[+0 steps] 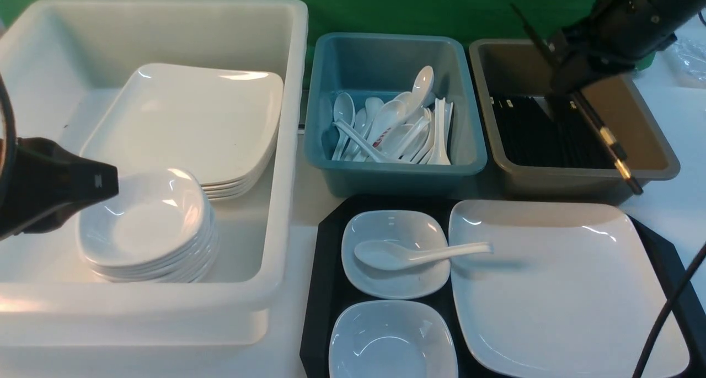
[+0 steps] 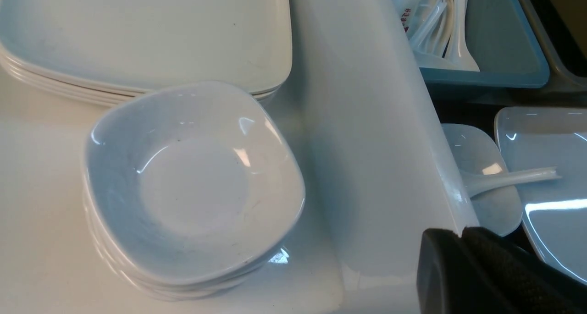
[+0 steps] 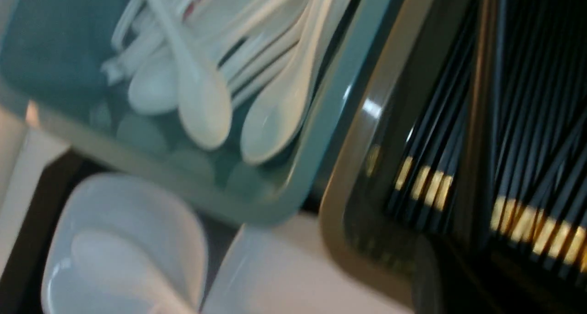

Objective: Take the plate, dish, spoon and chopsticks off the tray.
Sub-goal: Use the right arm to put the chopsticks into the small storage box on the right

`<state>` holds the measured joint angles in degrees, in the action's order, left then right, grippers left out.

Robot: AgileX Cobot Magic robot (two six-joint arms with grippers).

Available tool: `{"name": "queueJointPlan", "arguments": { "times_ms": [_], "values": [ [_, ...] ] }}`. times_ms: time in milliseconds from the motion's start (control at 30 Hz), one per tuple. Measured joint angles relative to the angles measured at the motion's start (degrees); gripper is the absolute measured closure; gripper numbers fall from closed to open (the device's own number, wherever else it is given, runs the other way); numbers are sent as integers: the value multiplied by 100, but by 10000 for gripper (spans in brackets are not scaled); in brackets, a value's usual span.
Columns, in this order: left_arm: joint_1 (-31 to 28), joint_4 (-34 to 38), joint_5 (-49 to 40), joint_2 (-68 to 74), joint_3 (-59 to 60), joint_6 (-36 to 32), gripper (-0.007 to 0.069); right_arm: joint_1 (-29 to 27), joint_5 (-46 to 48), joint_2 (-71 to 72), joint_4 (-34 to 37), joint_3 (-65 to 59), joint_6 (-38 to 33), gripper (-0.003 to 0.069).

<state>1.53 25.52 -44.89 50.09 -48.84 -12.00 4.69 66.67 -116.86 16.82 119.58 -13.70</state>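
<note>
The right tool (image 1: 571, 88) clamps the chopsticks (image 1: 609, 140) aslant over the brown bin (image 1: 651, 171); next, lower and let go. The left tool (image 1: 112, 182) is clenched, empty. The plate (image 1: 562, 289) and spoon (image 1: 408, 254) lie on the tray (image 1: 331, 267).

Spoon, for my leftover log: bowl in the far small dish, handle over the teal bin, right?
No: the spoon lays its handle over the plate, not the teal bin; its bowl does lie in that dish. Front view shows it.

Teal bin (image 3: 330, 121) of white spoons (image 3: 202, 107), brown bin (image 3: 367, 167) of black chopsticks (image 3: 440, 135), spoon (image 3: 105, 263) in small dish (image 3: 179, 231) on tray (image 3: 32, 240)
</note>
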Motion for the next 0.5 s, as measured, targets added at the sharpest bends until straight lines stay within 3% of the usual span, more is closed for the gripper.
{"name": "queueJointPlan", "arguments": {
  "times_ms": [267, 500],
  "values": [
    [0, 98, -180, 0, 0, 0, 610, -378, -5, -2150, 104, 2807, 641, 589],
    [0, 131, -244, 0, 0, -12, 610, -399, 5, -2865, 72, 3097, 841, 589]
  ]
}}
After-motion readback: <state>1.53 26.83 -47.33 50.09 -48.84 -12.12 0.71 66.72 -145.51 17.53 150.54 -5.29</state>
